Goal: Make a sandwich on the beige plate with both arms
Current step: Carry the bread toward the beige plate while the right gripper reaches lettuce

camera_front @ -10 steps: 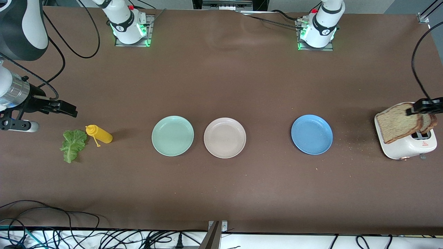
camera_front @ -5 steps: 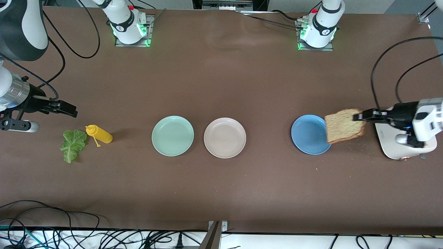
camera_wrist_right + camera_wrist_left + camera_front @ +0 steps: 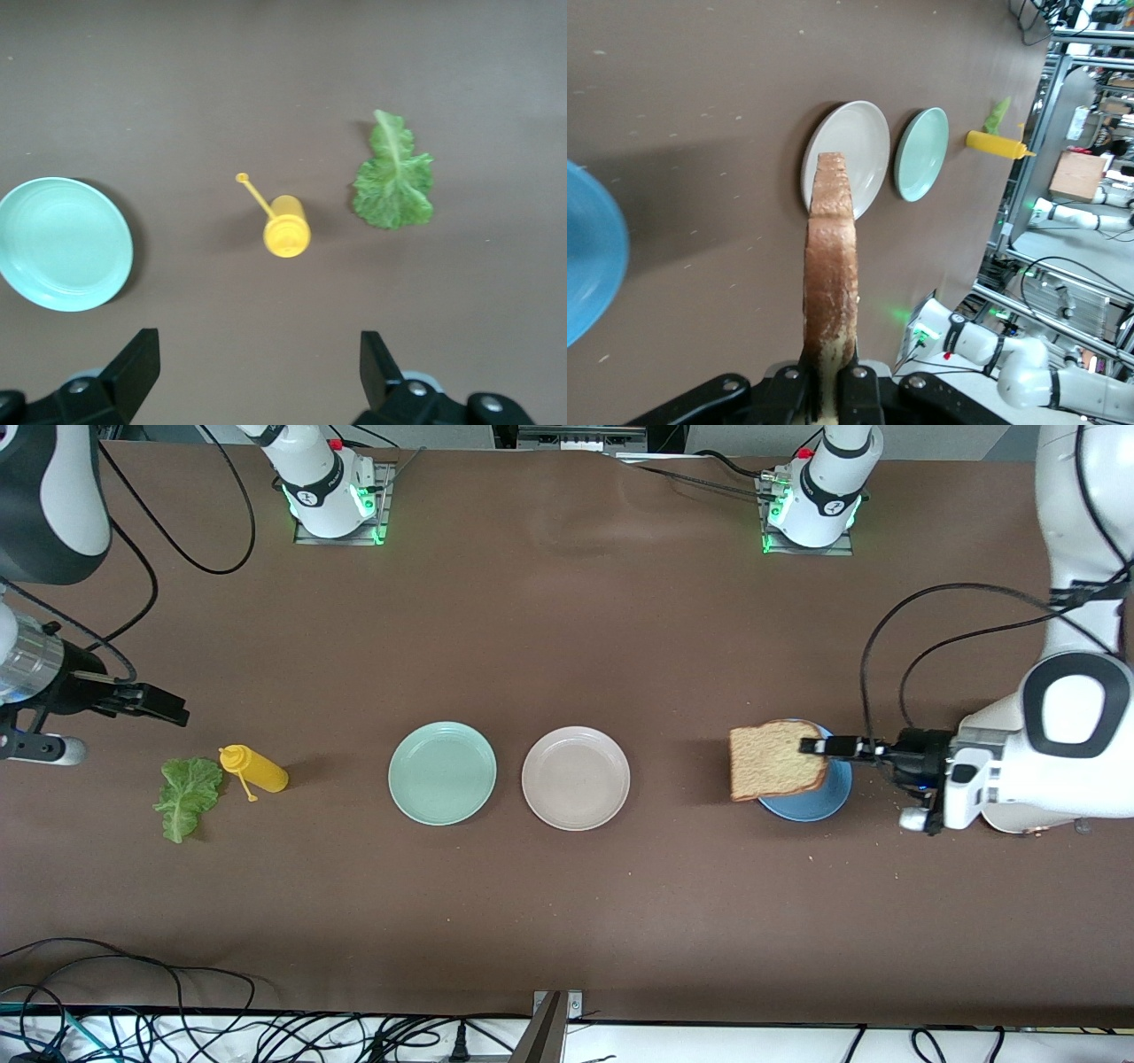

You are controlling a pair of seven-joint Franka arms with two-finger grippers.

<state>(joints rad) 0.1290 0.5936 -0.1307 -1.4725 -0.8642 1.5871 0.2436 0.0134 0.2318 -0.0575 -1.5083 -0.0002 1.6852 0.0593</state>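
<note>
My left gripper [image 3: 811, 747] is shut on a slice of brown bread [image 3: 775, 771] and holds it in the air over the blue plate [image 3: 828, 799]. In the left wrist view the slice [image 3: 831, 283] stands edge-on between the fingers, with the beige plate [image 3: 859, 142] ahead of it. The beige plate [image 3: 576, 778] lies bare mid-table. The green lettuce leaf [image 3: 187, 796] lies at the right arm's end of the table. My right gripper [image 3: 164, 706] is open and empty, up over the table near the leaf [image 3: 395, 178]. A second bread slice is not in view.
A mint-green plate [image 3: 442, 772] lies beside the beige one, toward the right arm's end. A yellow squeeze bottle [image 3: 254, 769] stands upright beside the leaf. A white toaster [image 3: 1036, 825] is mostly hidden under the left arm. Crumbs dot the table near the blue plate.
My left gripper has carried the bread slice from the toaster to over the blue plate, toward the beige plate. The right gripper has barely moved.
</note>
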